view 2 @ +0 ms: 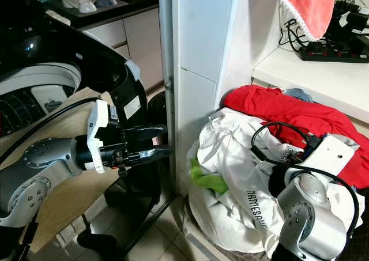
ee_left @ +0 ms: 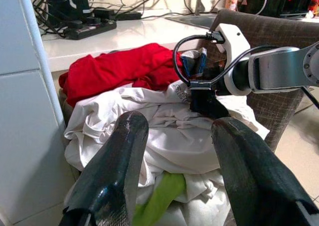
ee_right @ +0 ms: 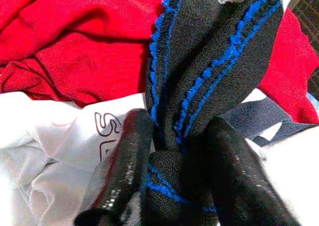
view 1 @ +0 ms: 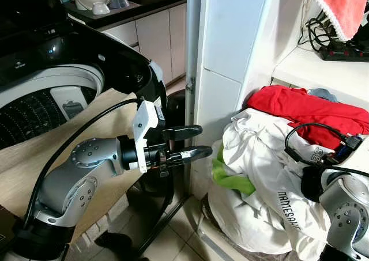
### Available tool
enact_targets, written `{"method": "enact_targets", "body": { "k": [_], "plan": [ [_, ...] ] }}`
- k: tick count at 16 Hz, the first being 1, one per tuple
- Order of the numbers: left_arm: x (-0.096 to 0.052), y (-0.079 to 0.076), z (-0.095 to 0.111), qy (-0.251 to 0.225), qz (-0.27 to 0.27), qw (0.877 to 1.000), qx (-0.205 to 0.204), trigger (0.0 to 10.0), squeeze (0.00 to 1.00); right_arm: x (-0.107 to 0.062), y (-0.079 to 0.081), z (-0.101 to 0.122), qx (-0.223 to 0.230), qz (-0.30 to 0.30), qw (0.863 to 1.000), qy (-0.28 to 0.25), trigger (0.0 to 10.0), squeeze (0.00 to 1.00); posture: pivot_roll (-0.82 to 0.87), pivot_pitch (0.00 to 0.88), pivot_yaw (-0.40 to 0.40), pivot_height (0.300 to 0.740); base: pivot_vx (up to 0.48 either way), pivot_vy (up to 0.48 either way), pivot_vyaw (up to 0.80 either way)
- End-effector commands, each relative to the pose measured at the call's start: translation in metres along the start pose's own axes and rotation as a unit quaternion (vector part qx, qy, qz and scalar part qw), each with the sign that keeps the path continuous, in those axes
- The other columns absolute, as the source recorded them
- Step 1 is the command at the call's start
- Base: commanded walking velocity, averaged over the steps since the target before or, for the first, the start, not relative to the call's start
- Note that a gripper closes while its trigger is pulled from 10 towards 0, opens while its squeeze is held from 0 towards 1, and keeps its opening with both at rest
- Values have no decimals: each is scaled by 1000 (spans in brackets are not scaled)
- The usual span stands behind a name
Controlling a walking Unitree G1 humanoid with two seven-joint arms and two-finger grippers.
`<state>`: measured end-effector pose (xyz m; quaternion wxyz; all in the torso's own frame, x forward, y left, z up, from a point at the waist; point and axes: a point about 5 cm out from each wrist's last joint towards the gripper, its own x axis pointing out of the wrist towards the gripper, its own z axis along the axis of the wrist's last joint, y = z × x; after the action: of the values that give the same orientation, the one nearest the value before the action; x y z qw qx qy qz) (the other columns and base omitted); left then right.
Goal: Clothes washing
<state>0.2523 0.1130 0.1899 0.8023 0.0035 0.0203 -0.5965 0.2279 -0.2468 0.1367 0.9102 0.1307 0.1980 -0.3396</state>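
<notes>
A pile of laundry lies on a brown chair beside the pillar: a white garment (view 1: 265, 174) on top, a red garment (view 1: 311, 108) behind it and a green piece (view 1: 230, 177) tucked at its left. My left gripper (view 1: 199, 142) hovers open in the air left of the pile, fingers pointing at it, holding nothing. My right gripper (ee_right: 182, 131) is down on the pile's right side, shut on a dark cloth with blue stitching (ee_right: 209, 61), between the red and white garments. The top-loading washing machine (view 1: 34, 99) stands at the left with its drum open.
A white tiled pillar (view 1: 225, 59) rises just behind the left gripper. A wooden board (view 1: 69, 151) leans in front of the machine. A shelf above the pile carries a power strip (view 1: 343, 52) and cables, and a pink towel (view 1: 340, 4) hangs over it. The brown chair's back stands behind the right arm.
</notes>
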Motion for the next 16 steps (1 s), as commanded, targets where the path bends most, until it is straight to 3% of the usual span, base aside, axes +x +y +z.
{"method": "enact_targets", "body": {
  "k": [1,5,7,8,9,10,11,12,13,14,15,16],
  "plan": [
    [0,0,1,5,-1,1000,6,10000,0,1,2,-2,7,3,1000,6,0,0,-115,0,29,740,0,0,0],
    [0,1,2,4,2,1000,7,10000,0,0,2,0,1,1,1000,-3,0,0,-113,0,29,740,0,0,0],
    [-2,6,6,-11,24,1000,0,10000,0,-7,13,24,-73,30,992,-103,0,0,-112,0,28,740,0,0,0],
    [-2,15,17,-46,63,997,-8,10000,0,-21,36,46,-117,103,969,-190,0,0,-112,0,28,740,0,0,0],
    [-1,18,20,-57,74,996,-8,10000,0,-25,42,49,-125,121,963,-206,0,0,-113,0,27,740,0,0,0],
    [-1,32,33,-100,126,987,-13,10000,0,-42,66,62,-186,199,920,-281,0,0,-113,0,27,740,0,0,0],
    [-1,39,38,-120,150,981,-21,10000,0,-51,77,64,-227,232,891,-317,0,0,-112,0,25,740,0,0,0],
    [-1,42,41,-131,158,978,-26,10000,0,-55,83,65,-237,253,879,-327,0,0,-112,0,25,740,0,0,0],
    [-1,45,50,-166,164,971,-54,10000,0,-69,97,63,-265,312,840,-356,0,0,-111,0,23,740,0,0,0],
    [1,45,57,-190,158,966,-71,10000,0,-79,108,58,-268,370,815,-357,0,0,-111,0,21,740,0,0,0],
    [5,42,60,-196,139,967,-79,10000,196,-84,114,53,-275,409,795,-354,0,0,-111,0,21,740,0,0,0],
    [7,40,61,-196,128,969,-83,10000,510,-87,117,50,-291,427,778,-358,0,0,-111,0,21,740,0,0,0]
  ]
}}
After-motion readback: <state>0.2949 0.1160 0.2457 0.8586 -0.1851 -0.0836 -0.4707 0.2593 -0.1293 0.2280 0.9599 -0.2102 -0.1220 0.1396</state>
